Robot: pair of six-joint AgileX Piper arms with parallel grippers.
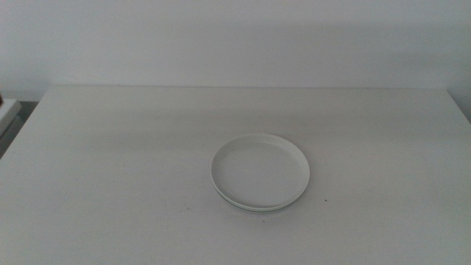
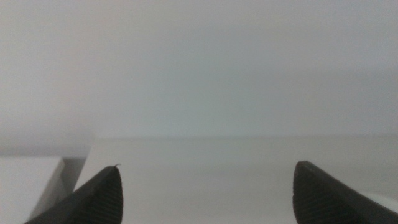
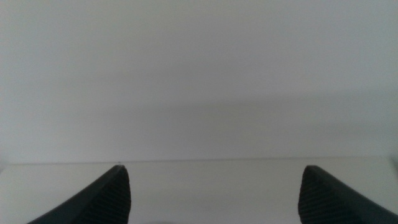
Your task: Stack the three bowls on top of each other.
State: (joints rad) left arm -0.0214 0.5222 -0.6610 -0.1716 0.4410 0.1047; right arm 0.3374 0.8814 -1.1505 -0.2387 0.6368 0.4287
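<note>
A white bowl (image 1: 260, 169) sits a little right of the table's middle in the middle view. It rests on top of other dishes: thin stacked rims (image 1: 254, 207) show under its front edge, and I cannot tell their colours. Both arms are out of the middle view. My left gripper (image 2: 206, 165) is open and empty, its jaws wide apart above the table's near part. My right gripper (image 3: 214, 167) is open and empty too. The left wrist view shows an edge of the bowls.
The pale table (image 1: 110, 147) runs back to a plain white wall. A white object (image 1: 6, 110) lies just past the table's far left corner. A small dark speck (image 1: 325, 198) lies right of the stack.
</note>
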